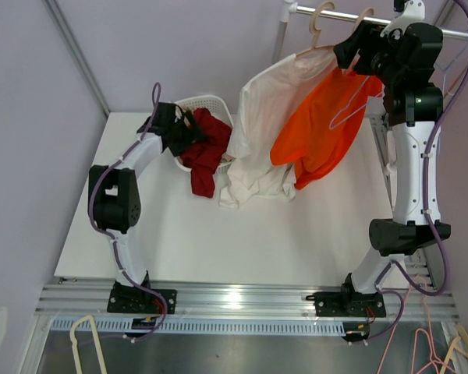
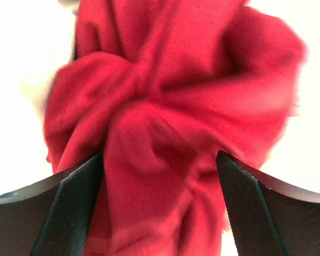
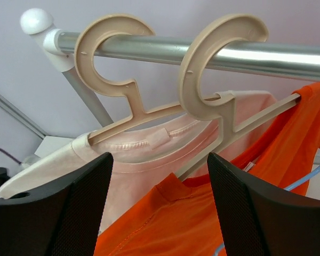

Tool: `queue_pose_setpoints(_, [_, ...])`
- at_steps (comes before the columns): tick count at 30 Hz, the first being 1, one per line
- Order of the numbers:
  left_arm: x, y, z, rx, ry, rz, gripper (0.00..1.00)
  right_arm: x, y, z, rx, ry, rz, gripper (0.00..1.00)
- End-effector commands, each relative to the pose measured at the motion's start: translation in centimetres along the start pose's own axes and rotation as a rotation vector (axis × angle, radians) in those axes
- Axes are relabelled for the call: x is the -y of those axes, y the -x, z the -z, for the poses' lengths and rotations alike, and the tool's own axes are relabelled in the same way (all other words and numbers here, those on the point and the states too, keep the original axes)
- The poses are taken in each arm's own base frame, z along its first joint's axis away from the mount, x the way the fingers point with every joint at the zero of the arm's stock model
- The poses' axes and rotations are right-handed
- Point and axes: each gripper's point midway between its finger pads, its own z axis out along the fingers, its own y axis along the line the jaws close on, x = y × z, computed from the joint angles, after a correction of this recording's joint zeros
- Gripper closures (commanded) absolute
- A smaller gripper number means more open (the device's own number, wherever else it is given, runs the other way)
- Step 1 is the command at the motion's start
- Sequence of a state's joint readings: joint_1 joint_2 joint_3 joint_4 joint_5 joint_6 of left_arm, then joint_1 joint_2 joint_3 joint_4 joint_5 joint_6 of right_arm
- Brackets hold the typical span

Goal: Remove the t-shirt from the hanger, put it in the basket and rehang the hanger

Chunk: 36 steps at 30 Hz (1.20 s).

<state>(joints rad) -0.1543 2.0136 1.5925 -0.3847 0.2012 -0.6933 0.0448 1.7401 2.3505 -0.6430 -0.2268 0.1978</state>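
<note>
The white table (image 1: 257, 234) filled the overhead view, with a steel rail (image 3: 202, 50) crossing high at its far right corner. From the rail hung a white shirt (image 1: 257, 132), its hem bunched on the table. Just right of it and overlapping it hung an orange shirt (image 1: 320, 132). A red shirt (image 1: 207, 152) spilled over the near rim of a white basket (image 1: 207, 101) at the far left of the table.

Two beige hangers hooked the rail side by side. The end hanger (image 3: 114, 24) carried the white shirt, and the inner hanger (image 3: 224, 24) carried the orange one.

The right claw (image 3: 160, 160) was raised just below and before the hangers. Its fingers were spread, touching neither cloth nor hanger, and the orange collar sat low between them. The white shirt's shoulder crowded its left finger (image 3: 69, 208).

The left claw (image 2: 160, 156) stood at the basket, jaws wide, with red cloth bunched in the gap.
</note>
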Motion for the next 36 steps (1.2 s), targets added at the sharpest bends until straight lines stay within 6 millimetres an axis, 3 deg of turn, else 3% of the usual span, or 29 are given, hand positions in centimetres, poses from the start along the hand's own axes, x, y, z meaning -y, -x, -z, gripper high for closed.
queue_pose_setpoints(1, [5.8,4.8,8.1,0.233,-0.096,-0.125,0.09,0.0,0.2,-0.3,0.005,-0.038,0.005,0.25])
queue_pose_setpoints(2, [7.2,5.5,10.9,0.293,-0.12,-0.171,0.09,0.1,0.0,-0.4,0.001,-0.052,0.003,0.25])
queue_pose_setpoints(4, [9.3,5.7,13.9,0.385,-0.136,-0.234,0.03,0.5,-0.8,-0.9,-0.016,-0.097,0.005,0.25])
queue_pose_setpoints(5, [10.9,5.8,17.1,0.445,-0.18,-0.296,0.02,0.8,-1.0,-1.0,-0.021,-0.117,0.005,0.25])
queue_pose_setpoints(8, [14.4,5.1,21.6,0.576,-0.274,-0.408,0.0,1.3,-1.9,-1.5,-0.037,-0.169,0.001,0.25])
queue_pose_setpoints(9, [16.4,4.7,24.9,0.631,-0.347,-0.437,0.01,1.8,-1.9,-1.4,-0.032,-0.199,0.001,0.25])
queue_pose_setpoints(14, [20.8,2.1,31.1,0.742,-0.623,-0.597,0.01,2.9,-2.1,-1.9,-0.023,-0.288,-0.01,0.25])
queue_pose_setpoints(16, [22.3,-0.1,32.6,0.754,-0.729,-0.713,0.01,3.2,-2.0,-2.1,-0.017,-0.309,-0.011,0.25])
queue_pose_setpoints(18, [23.6,-2.6,32.8,0.746,-0.827,-0.803,0.01,3.5,-2.0,-2.2,-0.007,-0.331,-0.024,0.26])
queue_pose_setpoints(24, [26.4,-7.4,32.0,0.725,-0.956,-1.002,0.01,4.2,-2.2,-2.9,0.008,-0.376,-0.03,0.3])
queue_pose_setpoints(29, [27.6,-8.2,31.7,0.746,-0.951,-1.056,0.0,4.8,-2.2,-3.4,0.014,-0.4,-0.027,0.31])
queue_pose_setpoints(36, [27.5,-8.2,31.8,0.753,-0.934,-1.066,0.01,5.9,-2.8,-3.9,0.007,-0.449,-0.014,0.31])
